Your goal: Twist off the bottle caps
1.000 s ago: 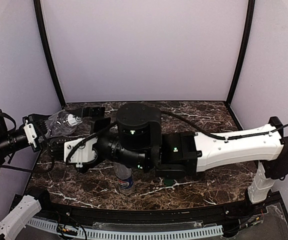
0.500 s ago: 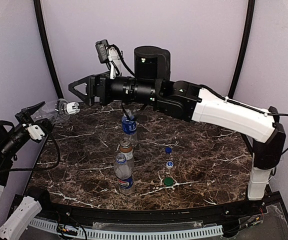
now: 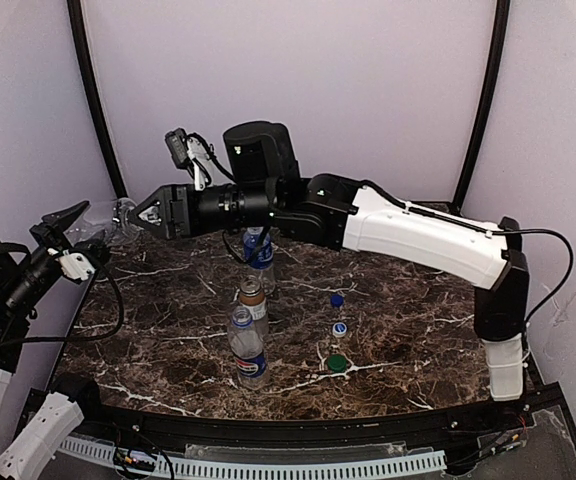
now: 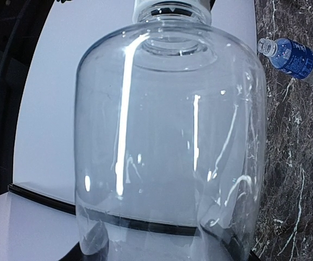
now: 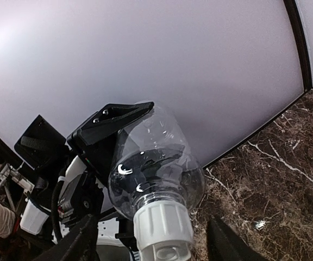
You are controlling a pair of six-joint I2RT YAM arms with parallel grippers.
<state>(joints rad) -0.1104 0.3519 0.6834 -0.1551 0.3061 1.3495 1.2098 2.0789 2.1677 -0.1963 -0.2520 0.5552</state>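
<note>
My left gripper (image 3: 90,228) is shut on the plain clear bottle (image 3: 106,224) and holds it tilted in the air over the table's far left corner. That bottle (image 4: 167,136) fills the left wrist view. Its white cap (image 5: 162,225) points at my right gripper (image 5: 156,244), whose jaws stand open on either side of the cap, with a gap showing on both sides. In the top view the right gripper (image 3: 140,214) hides the cap. One black left finger (image 5: 116,117) lies along the bottle's upper side.
Three bottles stand mid-table: a blue-labelled one (image 3: 258,250), a short brown one (image 3: 252,298) and a logo-labelled one (image 3: 247,350). A blue cap (image 3: 337,299), a blue-and-white cap (image 3: 340,328) and a green cap (image 3: 337,363) lie loose to their right. Walls close in the back and sides.
My right arm stayed high beside the held bottle and turned to line up with its cap. Its jaws have narrowed around the white cap. The left gripper kept its hold on the bottle.
</note>
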